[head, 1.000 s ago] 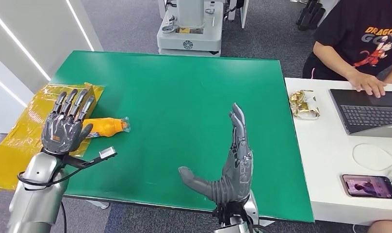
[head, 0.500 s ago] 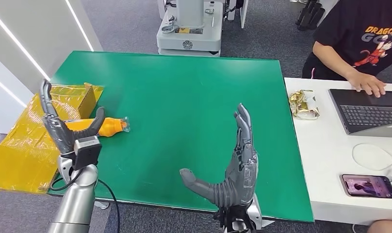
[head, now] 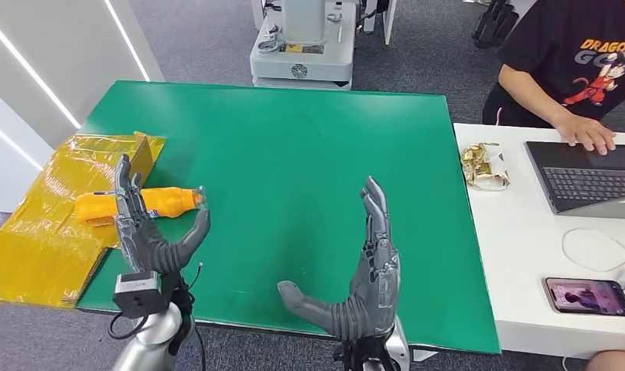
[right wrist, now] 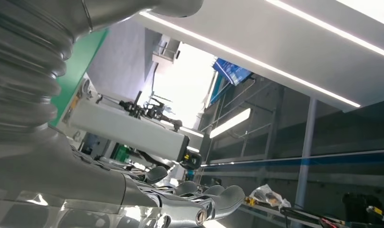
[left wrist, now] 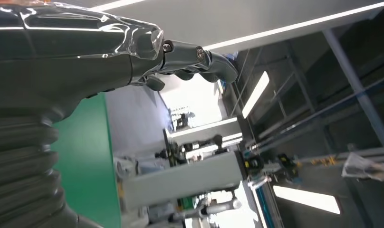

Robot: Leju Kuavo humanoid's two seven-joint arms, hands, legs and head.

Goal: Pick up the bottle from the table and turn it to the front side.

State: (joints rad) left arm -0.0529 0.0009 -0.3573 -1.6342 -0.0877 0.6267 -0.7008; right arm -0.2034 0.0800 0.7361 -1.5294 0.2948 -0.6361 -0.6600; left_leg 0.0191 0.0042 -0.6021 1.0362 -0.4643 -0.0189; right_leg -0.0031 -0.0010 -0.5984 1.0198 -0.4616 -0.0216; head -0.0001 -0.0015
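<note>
Nearest the robot's body, the right robot hand (head: pixel 369 274) stands upright over the near middle of the green tabletop (head: pixel 294 147), palm turned toward the left, fingers straight and apart, thumb out, holding nothing. To its left, the left robot hand (head: pixel 148 224) is raised over the near-left edge of the tabletop, also spread with fingers up and thumb out to the side, and also empty. In the left wrist view its fingers (left wrist: pixel 199 59) point away into the room with nothing between them, and the right wrist view shows the right fingers (right wrist: pixel 214 202) equally bare.

Just beyond the left robot hand lies the bottle (head: pixel 139 205), orange, on its side at the left edge of the tabletop. Its long axis runs across the robot's view, left to right: the cap end points right onto the green, while the base end rests over the yellow wrapped box (head: pixel 39 232) that sits on the left part of the tabletop. The fingertips of the left robot hand overlap the bottle's middle in the head view, but they do not touch it.

The left robot hand is much the nearer; the right is well apart from the bottle. The reach likely falls to the left, forward and down, fingers closing across the bottle's axis.
</note>
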